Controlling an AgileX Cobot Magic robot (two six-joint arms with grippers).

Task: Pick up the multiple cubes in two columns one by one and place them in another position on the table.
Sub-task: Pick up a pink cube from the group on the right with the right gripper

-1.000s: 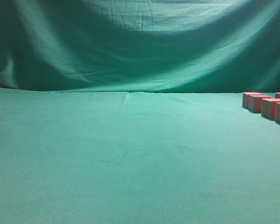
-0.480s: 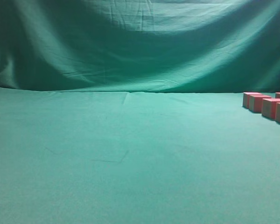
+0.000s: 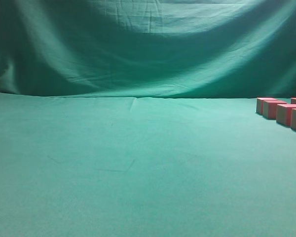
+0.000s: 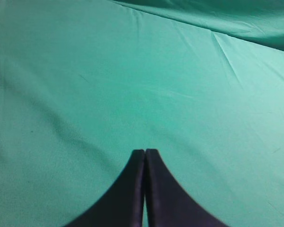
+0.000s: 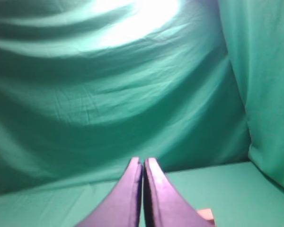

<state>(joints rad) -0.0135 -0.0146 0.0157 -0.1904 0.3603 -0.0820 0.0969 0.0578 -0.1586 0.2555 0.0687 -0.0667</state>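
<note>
From outside, the cubes point(image 3: 285, 111) crowd the table's point(image 3: 138, 168) far right edge; my left claw point(image 4: 145, 153) hangs clenched over bare cloth, while my right claw point(image 5: 142, 163), clenched and empty, sits nearer them.

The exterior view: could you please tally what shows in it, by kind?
Cubes: 5 at least partly in view, at the right edge
Table: 1
Draped backdrop cloth: 1
Claws: 0
Total: 7

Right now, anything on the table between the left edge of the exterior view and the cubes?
Nothing: only bare green table up to the cubes at far right, seen in the exterior view.
</note>
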